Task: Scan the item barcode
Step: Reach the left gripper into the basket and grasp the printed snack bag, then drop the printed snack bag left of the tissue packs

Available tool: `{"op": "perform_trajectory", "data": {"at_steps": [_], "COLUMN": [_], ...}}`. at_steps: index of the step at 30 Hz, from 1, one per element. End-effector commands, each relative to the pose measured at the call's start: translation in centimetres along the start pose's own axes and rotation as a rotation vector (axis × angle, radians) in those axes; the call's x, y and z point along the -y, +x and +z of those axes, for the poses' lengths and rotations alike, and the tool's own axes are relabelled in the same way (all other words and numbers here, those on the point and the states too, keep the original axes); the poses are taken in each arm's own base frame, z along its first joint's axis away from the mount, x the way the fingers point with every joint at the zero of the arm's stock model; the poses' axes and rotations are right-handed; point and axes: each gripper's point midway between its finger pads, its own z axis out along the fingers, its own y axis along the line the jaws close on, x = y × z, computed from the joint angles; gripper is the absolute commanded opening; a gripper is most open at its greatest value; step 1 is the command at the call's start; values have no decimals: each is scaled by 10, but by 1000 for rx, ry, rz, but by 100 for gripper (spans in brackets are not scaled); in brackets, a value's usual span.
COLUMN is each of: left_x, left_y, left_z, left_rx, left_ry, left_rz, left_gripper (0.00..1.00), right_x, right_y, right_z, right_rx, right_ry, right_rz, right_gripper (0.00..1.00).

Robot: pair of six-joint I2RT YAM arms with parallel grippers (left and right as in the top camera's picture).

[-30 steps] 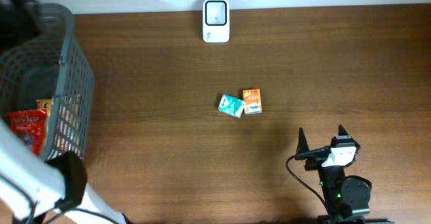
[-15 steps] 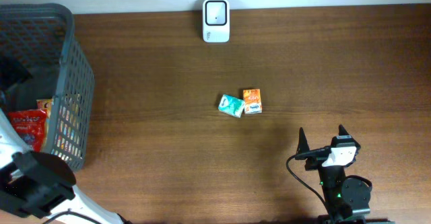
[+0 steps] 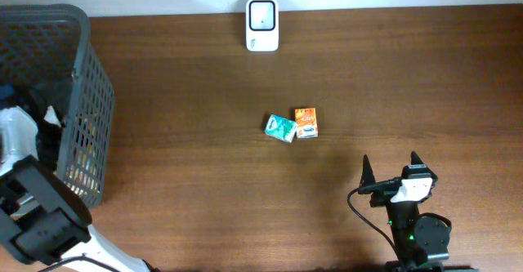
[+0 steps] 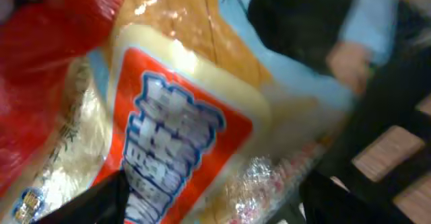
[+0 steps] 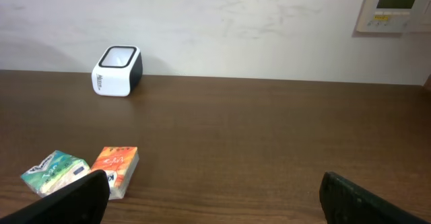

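While the left arm [image 3: 18, 137] reaches down into the grey mesh basket [image 3: 82, 76] at the left end of the table [image 3: 204, 198], we see through its wrist camera that the left gripper [image 4: 215, 210] sits right over a packet [image 4: 175, 136]. The packet is in crinkly printed wrap with an orange-red label and blue lettering. The gripper's two dark fingers [image 4: 91, 200] show at the bottom corners of that view, well apart, with the packet filling the space between them. We cannot tell whether they press on the wrap or merely straddle it. A red bag [image 4: 47, 69] lies against the packet's upper left side. The view is too blurred for us to make out any barcode.

From above, we find the scanner [image 3: 262, 24], a small white unit with a dark window, at the far edge of the table near its middle, well apart from the basket. Near the table's centre lie a teal box [image 3: 280, 127] and, just beside it on the right, an orange box [image 3: 306, 122].

The right gripper [image 3: 391, 172] rests at the near right of the table, its fingers spread wide with nothing between them. Its wrist camera looks across the wood to both boxes, the scanner and a pale wall [image 5: 236, 22] behind.
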Motion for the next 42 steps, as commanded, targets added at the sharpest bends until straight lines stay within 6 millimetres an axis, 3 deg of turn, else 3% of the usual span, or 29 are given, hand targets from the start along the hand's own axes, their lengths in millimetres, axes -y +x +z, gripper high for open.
{"op": "perform_trajectory", "data": {"at_steps": [1,2,3,4,6,8,10,11,14,15,16,18,19,21,22,24,26,29,31,34,36,42], "left_x": [-8,-8,-7,-7,-1,15,32,48,61,63,67,76,89,125,146,178,228,272,305,331,346,373], "left_y": [15,14,13,12,6,-16,-37,-56,-70,-67,-51,-24,-1,46,67,91,119,126,132,133,134,171], "left_z": [13,13,12,11,1,-39,-89,-148,-264,-296,-356,-406,-435,-467,-472,-471,-452,-394,-331,-261,-201,-90], "left_rx": [-29,-26,-22,-18,-7,49,138,261,534,610,757,878,938,973,957,904,778,623,463,309,211,48], "left_ry": [-38,-38,-37,-36,-6,66,145,214,252,256,266,309,378,554,621,699,777,650,528,410,321,214], "left_rz": [33,33,33,33,33,38,53,79,108,116,143,187,238,376,444,544,677,749,729,572,388,308], "left_gripper": [63,53,36,0,0,0,0,0,0,0,0,0,0,0,0,0,0,0,0,0,0,0], "right_x": [2,2,2,2,2,2,2,2,2,2,2,2,2,2,2,2,2,2,2,2,2,2], "right_y": [3,3,3,3,3,3,3,3,3,3,3,3,3,3,3,3,3,3,3,3,3,3], "right_z": [0,0,0,0,0,0,0,0,0,0,0,0,0,0,0,0,0,0,0,0,0,0], "right_rx": [-4,-4,-4,-4,-4,-4,-4,-4,-4,-4,-4,-4,-4,-4,-4,-4,-4,-4,-4,-4,-4,-4], "right_ry": [9,9,9,9,9,9,9,9,9,9,9,9,9,9,9,9,9,9,9,9,9,9], "right_rz": [5,5,5,5,5,5,5,5,5,5,5,5,5,5,5,5,5,5,5,5,5,5], "right_gripper": [99,98,98,98,98,98,99,98,99,98,98,98,98,98,98,98,98,98,98,98,98,98]}}
